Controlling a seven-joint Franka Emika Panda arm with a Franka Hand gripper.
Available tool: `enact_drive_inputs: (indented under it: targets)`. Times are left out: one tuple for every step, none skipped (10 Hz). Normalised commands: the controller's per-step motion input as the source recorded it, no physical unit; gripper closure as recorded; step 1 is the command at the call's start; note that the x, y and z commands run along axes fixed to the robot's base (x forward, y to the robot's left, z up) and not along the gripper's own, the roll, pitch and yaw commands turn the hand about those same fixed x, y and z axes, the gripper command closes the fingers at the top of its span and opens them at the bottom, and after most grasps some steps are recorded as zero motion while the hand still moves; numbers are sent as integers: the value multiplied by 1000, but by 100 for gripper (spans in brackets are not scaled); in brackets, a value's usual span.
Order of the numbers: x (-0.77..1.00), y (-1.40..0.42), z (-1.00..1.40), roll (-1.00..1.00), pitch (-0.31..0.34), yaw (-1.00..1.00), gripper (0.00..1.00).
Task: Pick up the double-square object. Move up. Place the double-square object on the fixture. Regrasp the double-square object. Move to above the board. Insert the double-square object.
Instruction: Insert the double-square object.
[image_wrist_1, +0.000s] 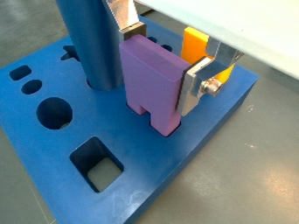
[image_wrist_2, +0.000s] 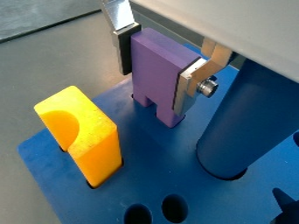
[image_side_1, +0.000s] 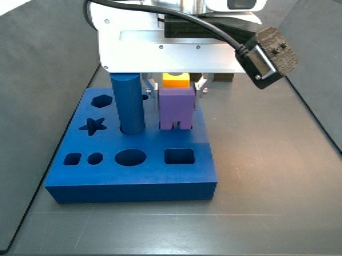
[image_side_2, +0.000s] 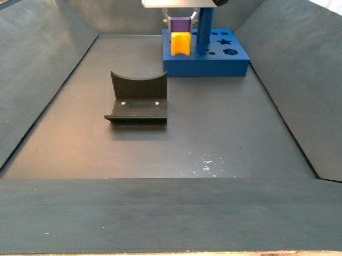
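Hand low over board, silver fingers clamped on double-square object. Purple piece upright, notched lower end touching blue surface, seemingly seated at its slot; depth hard to judge. Tall blue cylinder standing just beside it, yellow block on other side, both upright in board. In a side view, fixture sitting bare on counter, well apart from board.
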Motion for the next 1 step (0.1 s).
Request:
enact_drive_inputs:
  targets:
    - [0,0,0,0,0,0,100]
